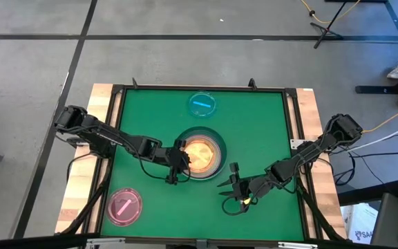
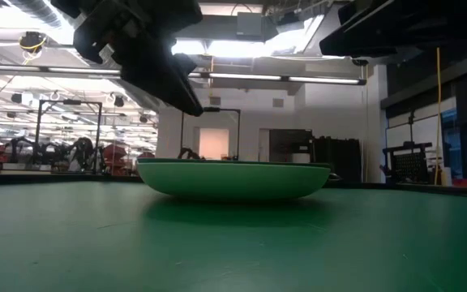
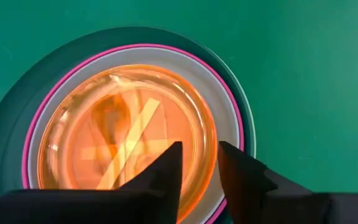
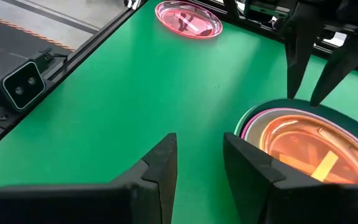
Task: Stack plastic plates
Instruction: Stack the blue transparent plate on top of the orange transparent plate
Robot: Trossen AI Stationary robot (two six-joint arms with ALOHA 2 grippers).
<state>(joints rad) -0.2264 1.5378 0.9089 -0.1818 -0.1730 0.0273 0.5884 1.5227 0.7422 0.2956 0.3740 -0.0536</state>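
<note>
A stack of plates [image 1: 202,153] sits on the middle of the green table: a dark teal large plate [image 3: 5,118] at the bottom, a pink-rimmed plate [image 3: 229,87] on it, and a small orange translucent plate [image 3: 123,130] on top. My left gripper [image 3: 201,158] is open and hovers over the stack's left rim, fingers pointing down, either side of the orange plate's rim. In the low view its fingers [image 2: 181,89] are clear above the stack [image 2: 233,180]. My right gripper [image 1: 232,181] is open over bare table, near and right of the stack. A small blue plate [image 1: 202,104] and a small pink plate [image 1: 124,206] lie flat, apart.
The blue plate lies near the table's far edge, the pink plate [image 4: 188,18] near the near-left corner. A dark frame [image 1: 199,88] and wooden side strips [image 1: 88,173] border the table. A small camera block [image 4: 20,84] sits at the near edge. Bare green table [image 1: 150,117] surrounds the stack.
</note>
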